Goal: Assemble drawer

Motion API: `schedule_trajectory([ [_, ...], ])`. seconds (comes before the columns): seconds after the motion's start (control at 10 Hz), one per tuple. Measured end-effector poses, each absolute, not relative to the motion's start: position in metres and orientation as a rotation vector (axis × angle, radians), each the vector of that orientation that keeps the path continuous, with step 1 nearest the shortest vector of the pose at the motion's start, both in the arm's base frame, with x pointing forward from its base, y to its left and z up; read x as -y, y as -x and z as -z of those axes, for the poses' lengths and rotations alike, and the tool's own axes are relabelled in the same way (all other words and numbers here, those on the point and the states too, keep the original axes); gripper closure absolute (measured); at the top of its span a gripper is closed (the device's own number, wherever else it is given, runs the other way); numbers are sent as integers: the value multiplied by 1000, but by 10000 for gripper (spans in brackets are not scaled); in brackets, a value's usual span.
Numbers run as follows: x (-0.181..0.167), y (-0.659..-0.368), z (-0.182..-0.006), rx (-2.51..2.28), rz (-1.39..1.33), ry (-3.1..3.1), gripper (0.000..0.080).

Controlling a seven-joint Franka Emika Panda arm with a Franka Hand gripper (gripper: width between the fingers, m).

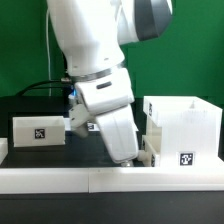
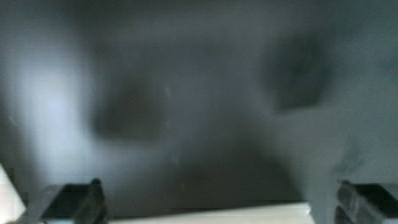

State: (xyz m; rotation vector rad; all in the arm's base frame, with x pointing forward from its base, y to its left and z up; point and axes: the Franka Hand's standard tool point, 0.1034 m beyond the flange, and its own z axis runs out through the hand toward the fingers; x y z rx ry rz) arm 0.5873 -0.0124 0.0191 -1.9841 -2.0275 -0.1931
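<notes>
The tall open-topped white box (image 1: 185, 125) stands at the exterior view's right, with a square tag on its lower front. A shallow white tray (image 1: 40, 131) with a tag sits at the left. A small white part (image 1: 150, 150), partly hidden, shows between the arm and the box. My gripper (image 1: 132, 158) hangs low between tray and box, close to the box's left side, its fingertips hidden there. In the blurred wrist view my gripper (image 2: 222, 205) has its fingers (image 2: 75, 200) wide apart with nothing between them. A pale white surface (image 2: 249, 216) lies beneath; I cannot tell what it is.
The long low white rail (image 1: 90, 178) runs along the front of the black table (image 1: 85, 148). A green wall stands behind. Black cables lie at the back left.
</notes>
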Motion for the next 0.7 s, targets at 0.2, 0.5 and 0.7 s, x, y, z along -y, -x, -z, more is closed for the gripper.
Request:
schedule_trajectory([
  [0.2,45,-572,-20,1997,168,2037,151],
  [0.5,77,-538,-27,1929,145,2138,151],
  [0.7,91,-519,-39,1923,144,2187,151],
])
